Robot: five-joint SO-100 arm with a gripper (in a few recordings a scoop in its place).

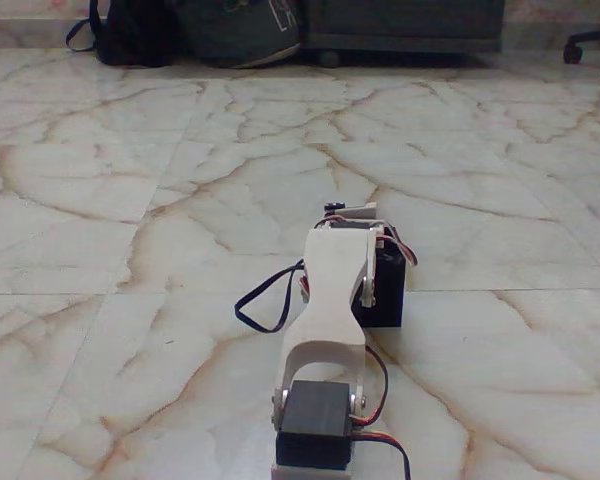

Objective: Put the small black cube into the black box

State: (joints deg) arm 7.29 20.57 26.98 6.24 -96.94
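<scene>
My white arm [330,290] reaches away from the camera over a marble floor, with a black servo block [315,425] at its near joint. The black box [385,292] stands just right of the arm's far end, its left part covered by the white link. The wrist [358,212] sits above the box's far edge. The gripper's fingers are hidden behind the arm, so their state does not show. The small black cube is hidden from this view.
The floor [130,300] is pale marble with brown veins. Dark bags [200,30] and a low dark cabinet [400,25] line the far wall. A chair's wheeled base [595,45] sits at the top right. A black cable [265,300] loops left of the arm.
</scene>
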